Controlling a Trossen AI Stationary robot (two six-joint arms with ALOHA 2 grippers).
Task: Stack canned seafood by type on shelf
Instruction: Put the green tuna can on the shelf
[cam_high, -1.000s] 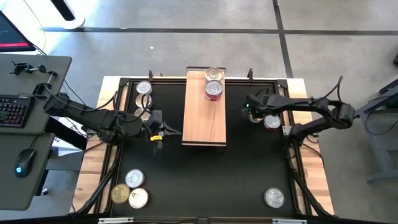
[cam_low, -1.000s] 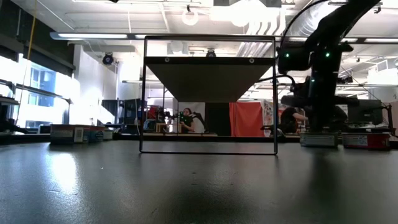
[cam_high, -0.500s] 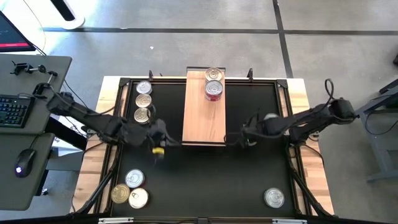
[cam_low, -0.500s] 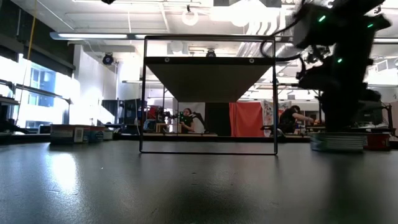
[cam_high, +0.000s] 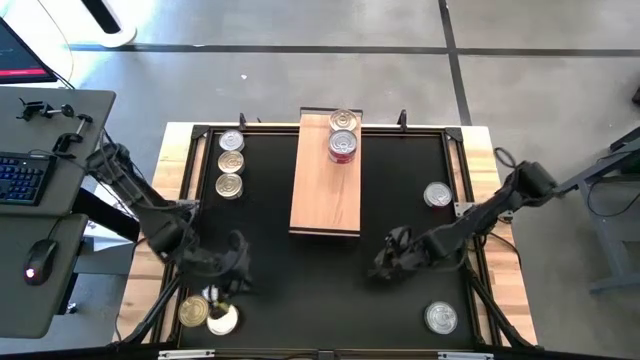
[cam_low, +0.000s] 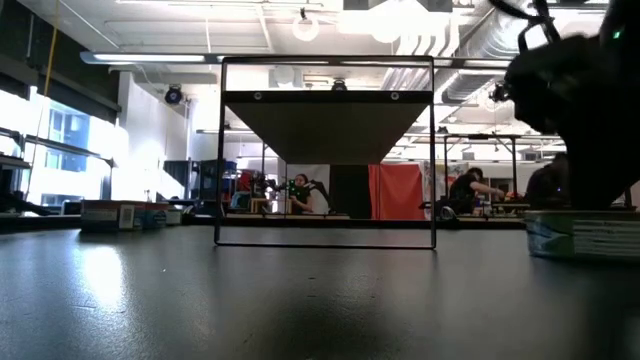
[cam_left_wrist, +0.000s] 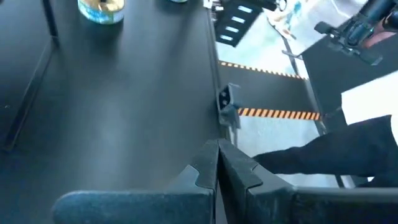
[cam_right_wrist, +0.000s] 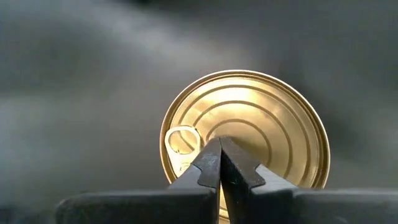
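Note:
The shelf (cam_high: 325, 190), a wooden board, stands mid-table with two tins (cam_high: 343, 135) at its far end. Three tins (cam_high: 230, 163) sit in a row at the far left, three tins (cam_high: 207, 316) at the near left, one tin (cam_high: 437, 195) at the right and one tin (cam_high: 441, 317) near right. My right gripper (cam_high: 385, 263) is shut over a gold-lidded tin (cam_right_wrist: 245, 130), which the gripper hides in the high view. That tin (cam_low: 585, 235) stands flat on the table. My left gripper (cam_high: 228, 283) is shut and holds nothing, just above the near-left tins. My right gripper has its shut fingertips (cam_right_wrist: 211, 155) on the middle of the gold lid (cam_right_wrist: 249, 118), beside the pull tab (cam_right_wrist: 181, 140). It comes from above, slanting down. The tin stays flat on the tabletop under the fingers.
The shelf rests on a thin dark frame (cam_low: 325, 240) that is open beneath. The table's raised rim (cam_high: 470, 220) runs along each side. Bare black tabletop (cam_high: 320, 300) lies between the two grippers near the front.
My right gripper has swept from the far right toward the near edge and the middle, turning as it went; the gold-lidded tin has slid along under it. My left gripper has gone from beside the shelf toward the near-left tins, tipping downward. The shelf has shifted slightly leftward.

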